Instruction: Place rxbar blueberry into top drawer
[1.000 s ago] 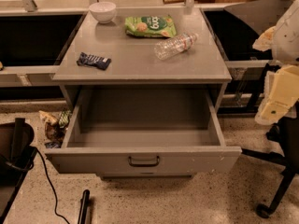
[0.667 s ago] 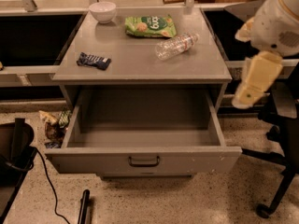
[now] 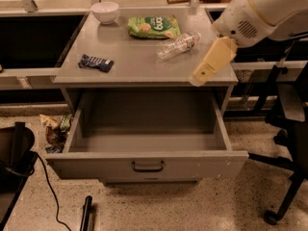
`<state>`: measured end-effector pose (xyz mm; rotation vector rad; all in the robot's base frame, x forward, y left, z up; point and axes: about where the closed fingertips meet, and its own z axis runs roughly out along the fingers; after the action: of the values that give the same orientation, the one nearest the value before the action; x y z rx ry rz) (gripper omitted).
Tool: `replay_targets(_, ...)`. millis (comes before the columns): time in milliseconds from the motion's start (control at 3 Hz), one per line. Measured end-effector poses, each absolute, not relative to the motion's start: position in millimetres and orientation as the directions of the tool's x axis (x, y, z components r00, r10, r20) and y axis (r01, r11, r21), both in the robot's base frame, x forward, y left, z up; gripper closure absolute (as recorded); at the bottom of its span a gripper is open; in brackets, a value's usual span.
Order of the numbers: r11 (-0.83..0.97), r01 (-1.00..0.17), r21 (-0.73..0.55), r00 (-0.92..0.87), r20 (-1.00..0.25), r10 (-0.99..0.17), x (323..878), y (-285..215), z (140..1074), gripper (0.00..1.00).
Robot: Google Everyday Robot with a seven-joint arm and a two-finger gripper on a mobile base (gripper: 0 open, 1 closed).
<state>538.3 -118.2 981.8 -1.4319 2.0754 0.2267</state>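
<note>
The rxbar blueberry (image 3: 96, 62), a small dark blue wrapped bar, lies flat on the left part of the grey cabinet top (image 3: 139, 66). The top drawer (image 3: 96, 166) below it is pulled fully open and nothing shows inside; its dark bar handle (image 3: 147, 166) sits at the centre of the front panel. My gripper (image 3: 206, 70) hangs from the white arm (image 3: 260, 11) over the right front corner of the cabinet top, well to the right of the bar and holding nothing that I can see.
A green snack bag (image 3: 154, 27), a clear plastic bottle (image 3: 178, 44) on its side and a white bowl (image 3: 105, 11) sit toward the back of the top. A black office chair (image 3: 288, 129) stands at the right. A black object with a cable (image 3: 17, 155) and wrappers (image 3: 54, 129) are on the floor at the left.
My arm has swung in from the right edge of the view, leftward, so the gripper now hangs over the cabinet's right front corner. The bar and drawer have not moved.
</note>
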Motion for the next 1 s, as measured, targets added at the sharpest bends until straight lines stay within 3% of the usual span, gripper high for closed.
replay_targets(1000,0.41,-0.89,-0.2,-0.197,-0.642,-0.741,565,-97,982,0.0)
